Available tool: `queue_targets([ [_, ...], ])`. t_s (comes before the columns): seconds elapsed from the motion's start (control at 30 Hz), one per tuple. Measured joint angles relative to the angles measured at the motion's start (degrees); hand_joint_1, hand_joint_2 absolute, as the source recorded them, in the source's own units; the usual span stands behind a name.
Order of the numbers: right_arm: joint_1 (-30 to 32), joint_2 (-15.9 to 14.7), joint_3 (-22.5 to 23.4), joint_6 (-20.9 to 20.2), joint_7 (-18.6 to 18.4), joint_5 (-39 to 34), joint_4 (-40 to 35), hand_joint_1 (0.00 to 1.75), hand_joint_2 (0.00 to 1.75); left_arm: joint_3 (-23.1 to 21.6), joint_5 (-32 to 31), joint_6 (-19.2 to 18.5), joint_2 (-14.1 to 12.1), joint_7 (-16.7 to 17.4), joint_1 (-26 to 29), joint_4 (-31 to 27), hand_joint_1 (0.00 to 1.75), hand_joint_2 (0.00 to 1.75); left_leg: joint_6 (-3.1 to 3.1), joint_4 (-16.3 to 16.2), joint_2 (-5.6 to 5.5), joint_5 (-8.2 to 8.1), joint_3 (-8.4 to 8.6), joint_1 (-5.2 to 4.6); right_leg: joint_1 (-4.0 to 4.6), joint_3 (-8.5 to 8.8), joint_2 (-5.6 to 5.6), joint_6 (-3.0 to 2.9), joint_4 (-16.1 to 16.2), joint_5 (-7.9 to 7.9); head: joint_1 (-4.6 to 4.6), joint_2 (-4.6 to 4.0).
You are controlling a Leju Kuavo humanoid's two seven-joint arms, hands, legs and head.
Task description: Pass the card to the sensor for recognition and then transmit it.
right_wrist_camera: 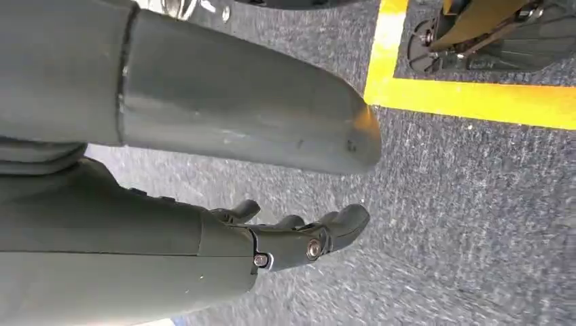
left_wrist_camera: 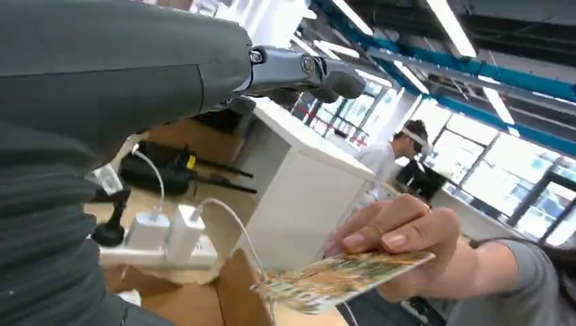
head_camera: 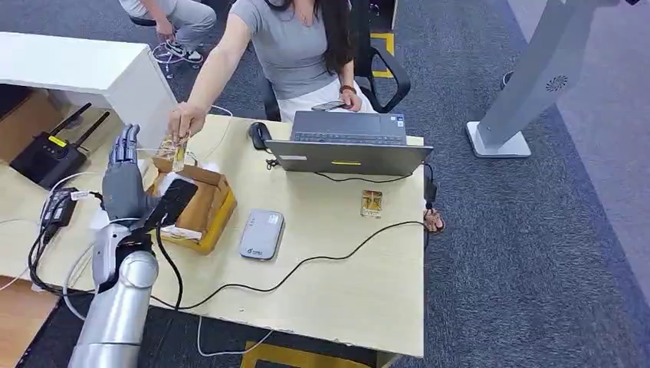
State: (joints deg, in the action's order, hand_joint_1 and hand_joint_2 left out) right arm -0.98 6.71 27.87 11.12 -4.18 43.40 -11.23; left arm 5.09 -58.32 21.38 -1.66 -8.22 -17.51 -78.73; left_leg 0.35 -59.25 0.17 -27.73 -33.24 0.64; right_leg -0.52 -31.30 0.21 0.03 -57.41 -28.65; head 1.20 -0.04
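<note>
A person's hand [head_camera: 184, 120] holds a patterned card [head_camera: 178, 150] by its edge over the back of the cardboard box [head_camera: 201, 208]. My left hand [head_camera: 123, 180] stands upright just left of that card, fingers apart and holding nothing. In the left wrist view the card [left_wrist_camera: 343, 275] lies flat in the person's fingers [left_wrist_camera: 401, 234], a little beyond my fingers [left_wrist_camera: 299, 68]. The grey card sensor [head_camera: 261, 234] lies on the table right of the box. A second card [head_camera: 372, 203] lies flat near the laptop. My right hand [right_wrist_camera: 285, 238] hangs over the carpet with nothing in it, fingers loosely extended.
An open laptop [head_camera: 349, 146] and a mouse [head_camera: 259, 135] sit at the table's far side, with a seated person behind them. Black cables cross the tabletop [head_camera: 345, 268]. A router [head_camera: 50, 157], a power strip [left_wrist_camera: 156, 241] and a white cabinet [head_camera: 84, 69] stand at my left.
</note>
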Motion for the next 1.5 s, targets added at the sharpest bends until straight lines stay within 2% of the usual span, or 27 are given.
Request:
queue_targets([
  [0.23,-0.2,0.6,-1.6,0.5,0.7,4.6,0.0,0.00,0.00,-4.1,-10.0,5.5,-2.1,5.2,-1.8,2.2,0.00,1.75,0.00,0.0,0.01,0.00,0.00,0.00,0.00,0.00,0.00,0.00,0.0,0.00,0.02,0.00],
  [0.3,-0.3,0.7,-1.8,0.5,0.7,4.9,0.0,0.00,0.00,-4.5,-10.8,6.0,-2.3,5.7,-2.1,2.7,0.00,1.75,0.00,0.0,0.01,0.00,0.00,0.00,0.00,0.00,0.00,0.00,0.0,0.00,0.02,0.00],
  [0.33,-0.3,0.7,-1.8,0.5,0.7,5.1,0.0,0.00,0.00,-4.7,-10.9,6.0,-2.5,5.7,-2.2,2.9,0.31,1.75,0.00,0.0,0.01,0.00,0.00,0.00,0.00,0.00,0.01,0.00,0.0,0.00,0.02,0.00],
  [0.37,-0.3,0.7,-1.8,0.5,0.8,5.1,0.0,0.00,0.00,-4.9,-11.0,6.0,-2.6,5.8,-2.2,3.1,1.75,1.75,0.00,0.0,0.01,0.00,0.00,0.00,0.00,0.00,0.00,0.00,0.0,0.00,0.02,0.00],
  [0.9,-0.3,0.8,-1.8,0.3,1.0,5.6,0.0,0.00,0.00,-7.1,-9.6,3.3,-2.9,6.2,-3.1,4.8,1.75,1.75,0.00,0.0,0.01,0.00,0.00,0.00,0.00,0.00,0.01,0.00,0.0,0.00,0.02,0.00],
  [1.5,-0.3,0.9,-1.8,0.3,1.0,5.6,0.0,0.00,0.00,-7.4,-9.4,3.1,-2.9,6.2,-3.1,5.2,1.75,1.75,0.00,0.0,0.01,0.00,0.00,0.00,0.00,-0.01,0.01,0.00,0.0,0.00,0.02,0.00],
])
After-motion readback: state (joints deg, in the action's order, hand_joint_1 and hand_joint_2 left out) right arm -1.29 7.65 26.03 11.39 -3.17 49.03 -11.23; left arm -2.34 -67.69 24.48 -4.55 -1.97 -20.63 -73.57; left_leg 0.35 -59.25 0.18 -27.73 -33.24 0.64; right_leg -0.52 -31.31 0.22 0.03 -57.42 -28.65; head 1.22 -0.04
